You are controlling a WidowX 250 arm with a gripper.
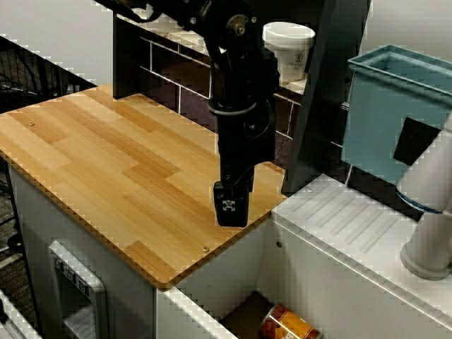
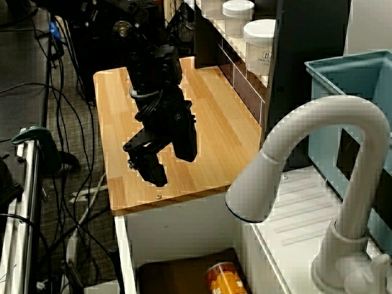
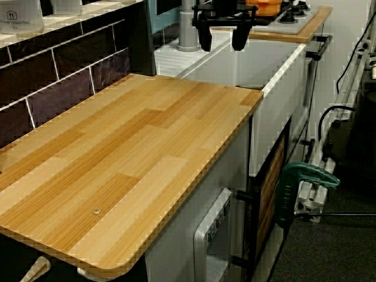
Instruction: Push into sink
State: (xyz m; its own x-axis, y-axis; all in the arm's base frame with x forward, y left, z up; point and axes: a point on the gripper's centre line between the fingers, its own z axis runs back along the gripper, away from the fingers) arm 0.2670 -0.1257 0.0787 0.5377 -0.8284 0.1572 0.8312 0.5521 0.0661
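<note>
Side view first: the gripper (image 1: 232, 206) hangs over the wooden counter (image 1: 106, 162) near its sink-side edge, holding nothing. From the view across the counter, its two fingers (image 3: 205, 36) stand apart with empty space between them. Down in the sink (image 2: 184, 233) (white walls, brown floor) an orange can (image 2: 224, 278) lies on the floor, below the white faucet (image 2: 318, 147).

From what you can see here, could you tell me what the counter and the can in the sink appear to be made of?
Counter: wood or wood-look laminate, with plank-like grain and a satin sheen. Can: probably metal, wrapped in a glossy orange label. Sink: smooth white walls.
</note>
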